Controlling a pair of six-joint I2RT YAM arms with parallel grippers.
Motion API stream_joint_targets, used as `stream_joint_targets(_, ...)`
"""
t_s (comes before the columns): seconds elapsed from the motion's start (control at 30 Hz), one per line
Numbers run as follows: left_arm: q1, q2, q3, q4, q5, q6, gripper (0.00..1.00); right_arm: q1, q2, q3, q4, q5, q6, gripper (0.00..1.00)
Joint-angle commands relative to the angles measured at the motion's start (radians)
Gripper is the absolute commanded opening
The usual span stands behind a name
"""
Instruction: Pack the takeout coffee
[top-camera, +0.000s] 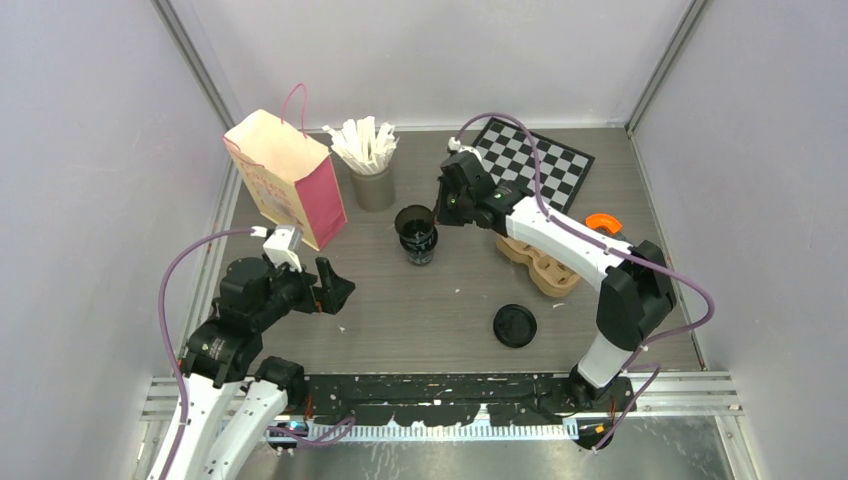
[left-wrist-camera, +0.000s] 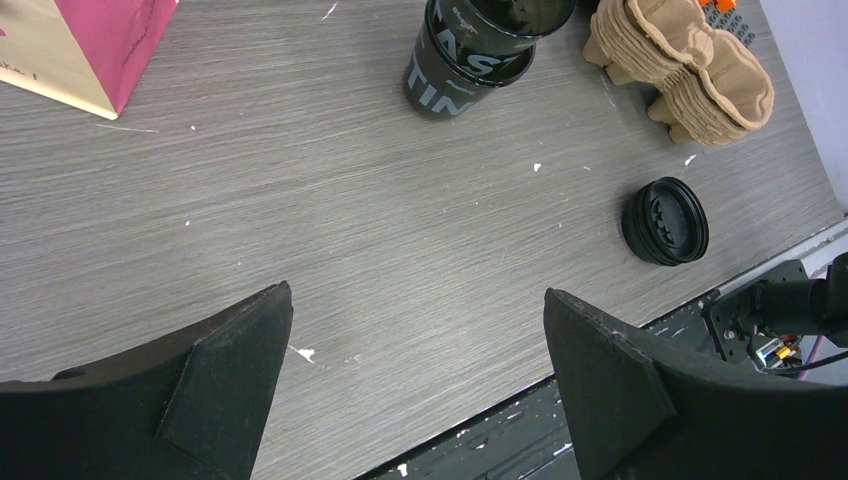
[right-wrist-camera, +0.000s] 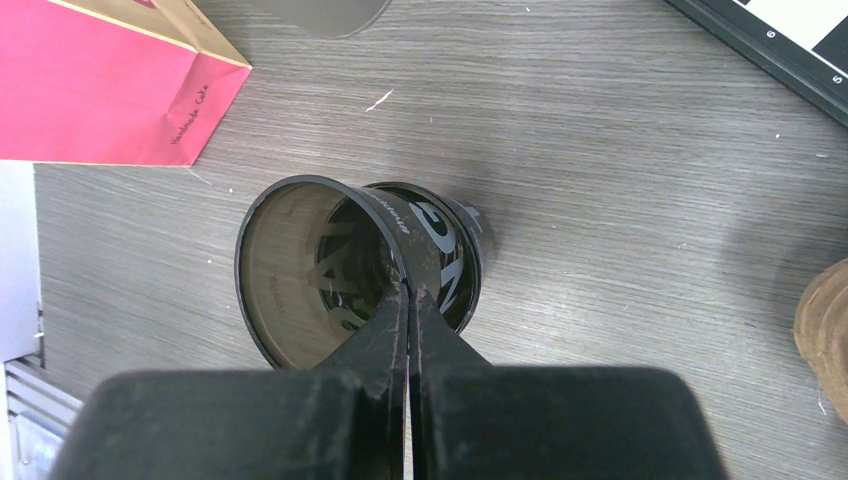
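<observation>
Pinching the wall of the upper black plastic cup (right-wrist-camera: 285, 270) at its rim, the right gripper (right-wrist-camera: 408, 295) has its jaws pressed together with only the cup wall between them. That cup sits nested in a second, lower cup (left-wrist-camera: 450, 95). Two cups can be counted, standing mid-table between the grey cup (top-camera: 373, 188) and the black lid (top-camera: 515, 325). White block letters run round both; only "TIN" on the lower and "AS" on the upper can be read from the left wrist view.

The lid lies flat near the front edge — its ridged side hints at a stack, count unclear. The left gripper (left-wrist-camera: 416, 290) hangs over bare table (left-wrist-camera: 300, 200) with its jaws spread wide, holding nothing.

One pink-and-cream paper bag (top-camera: 287, 178) stands at the left, with small script beginning "Handmade". The grey cup holds a bundle of white stirrer sticks (top-camera: 365, 143). Brown pulp cup carriers (left-wrist-camera: 680, 70) lie stacked, number unclear — one chessboard (top-camera: 540, 160) sits behind.
</observation>
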Motion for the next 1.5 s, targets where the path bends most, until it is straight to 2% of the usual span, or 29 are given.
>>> stream_joint_targets(0.0,0.004,0.006,-0.001,0.030,-0.015,-0.005,0.98,-0.005,-0.078,-0.009,0.050,-0.044,0.025,0.00)
stream_joint_targets(0.4,0.004,-0.007,-0.001,0.030,-0.022,-0.006,0.98,-0.004,-0.195,-0.030,0.046,-0.152,0.063,0.00)
stream_joint_targets(0.57,0.003,-0.007,-0.001,0.028,-0.021,-0.006,0.98,0.033,-0.283,-0.098,0.025,-0.191,0.060,0.00)
stream_joint_targets(0.83,0.004,-0.007,-0.001,0.029,-0.023,-0.005,0.98,0.189,-0.389,-0.274,-0.001,-0.115,0.050,0.00)
stream_joint_targets(1.0,0.004,-0.008,-0.001,0.029,-0.026,-0.007,0.98,0.265,-0.395,-0.404,0.073,-0.114,0.060,0.00)
stream_joint_targets(1.13,0.004,-0.003,-0.003,0.027,-0.029,-0.007,0.98,0.273,-0.415,-0.509,0.167,-0.116,0.077,0.00)
stream_joint_targets(1.27,0.004,0.014,-0.001,0.025,-0.028,-0.009,0.98,0.278,-0.416,-0.553,0.178,-0.062,0.064,0.00)
stream_joint_targets(1.47,0.004,0.015,-0.001,0.025,-0.027,-0.009,0.98,0.277,-0.414,-0.602,0.215,-0.060,0.082,0.00)
